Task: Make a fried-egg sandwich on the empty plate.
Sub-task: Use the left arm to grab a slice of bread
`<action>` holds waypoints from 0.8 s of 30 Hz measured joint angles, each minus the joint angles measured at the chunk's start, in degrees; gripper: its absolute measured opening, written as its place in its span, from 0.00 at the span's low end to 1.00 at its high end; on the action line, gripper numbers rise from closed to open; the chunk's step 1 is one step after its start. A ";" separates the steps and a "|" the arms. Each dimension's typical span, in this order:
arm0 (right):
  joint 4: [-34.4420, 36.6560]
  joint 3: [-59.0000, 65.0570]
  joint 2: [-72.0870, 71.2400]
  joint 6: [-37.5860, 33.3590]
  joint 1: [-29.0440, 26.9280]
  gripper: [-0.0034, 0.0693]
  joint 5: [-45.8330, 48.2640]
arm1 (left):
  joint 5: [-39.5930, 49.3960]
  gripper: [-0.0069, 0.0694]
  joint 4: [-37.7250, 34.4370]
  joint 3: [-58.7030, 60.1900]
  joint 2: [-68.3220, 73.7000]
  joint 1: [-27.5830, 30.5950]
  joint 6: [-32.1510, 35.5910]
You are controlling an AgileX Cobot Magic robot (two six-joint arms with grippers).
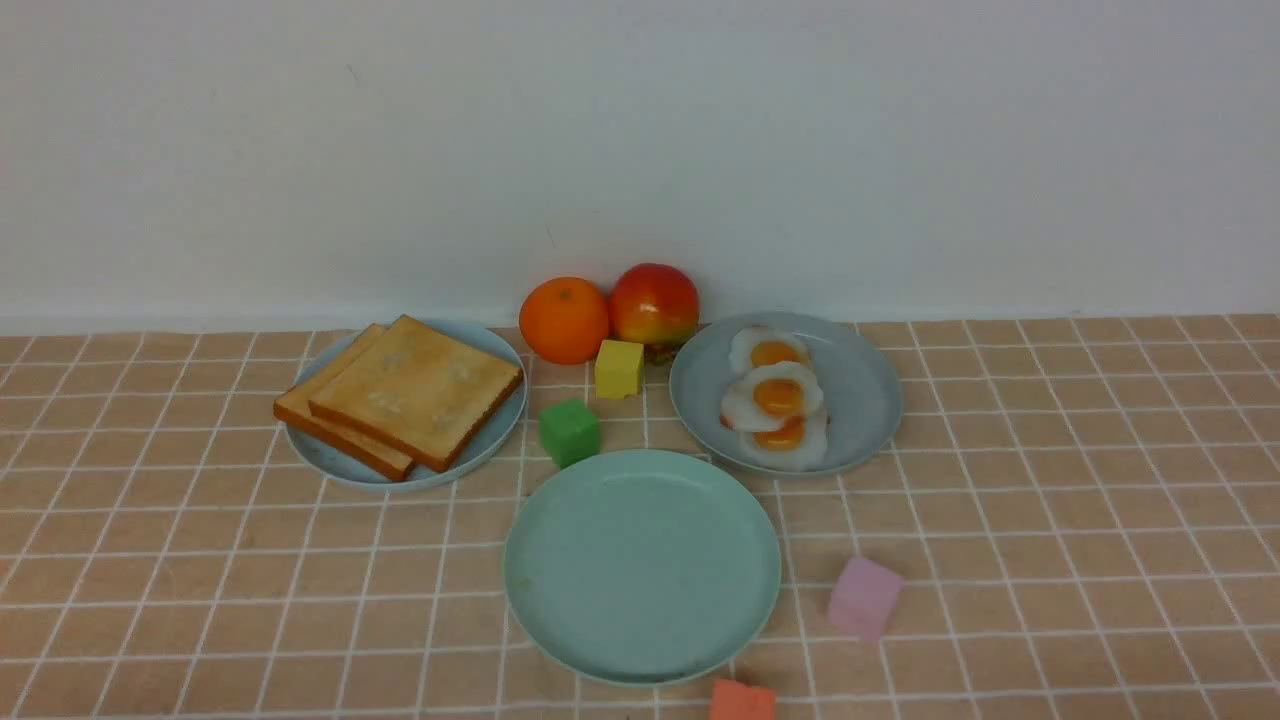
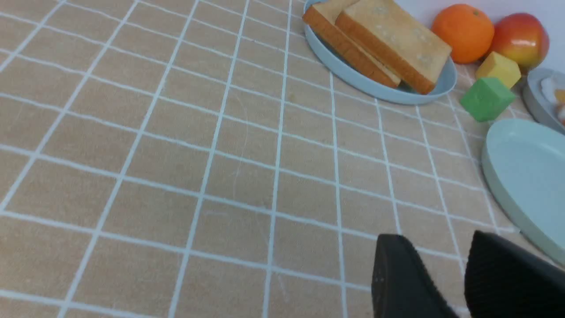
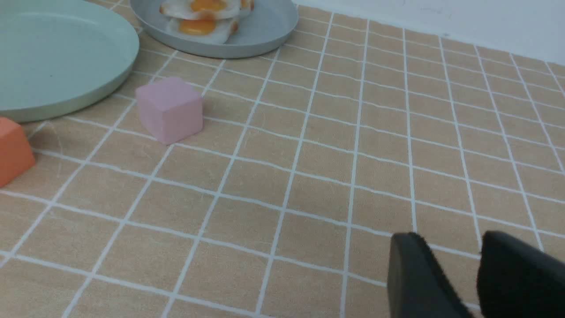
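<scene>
Our left gripper (image 2: 439, 242) and right gripper (image 3: 450, 238) hover narrowly parted, empty. The mint-green plate (image 1: 640, 565) lies bare between the toast slices (image 1: 415, 390) and fried eggs (image 1: 775, 397), probably so each arm can feed it.

Left end effector (image 2: 441, 258) and right end effector (image 3: 452, 254) hang low, fingers parted.

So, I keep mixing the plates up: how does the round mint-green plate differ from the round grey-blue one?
The round mint-green plate is bare; the round grey-blue plate holds three white toy fried eggs. The mint-green plate lies nearer the robot and looks slightly larger. Both are shallow, matte and round.
</scene>
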 joint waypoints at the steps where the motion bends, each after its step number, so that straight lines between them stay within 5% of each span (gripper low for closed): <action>1: 0.00 0.00 0.00 0.00 0.00 0.38 0.00 | -0.24 0.40 0.00 0.00 0.00 0.00 -0.11; 12: 0.00 0.00 0.00 0.00 0.00 0.38 0.00 | -11.38 0.40 -20.08 0.00 0.00 0.00 -5.45; 22: 0.00 0.00 0.00 0.00 0.00 0.38 0.00 | -14.56 0.39 -24.02 -0.36 0.00 0.00 -5.98; 24: -0.11 0.00 0.00 0.00 0.00 0.38 -0.13 | -12.88 0.32 -23.52 -2.67 0.00 0.00 -3.65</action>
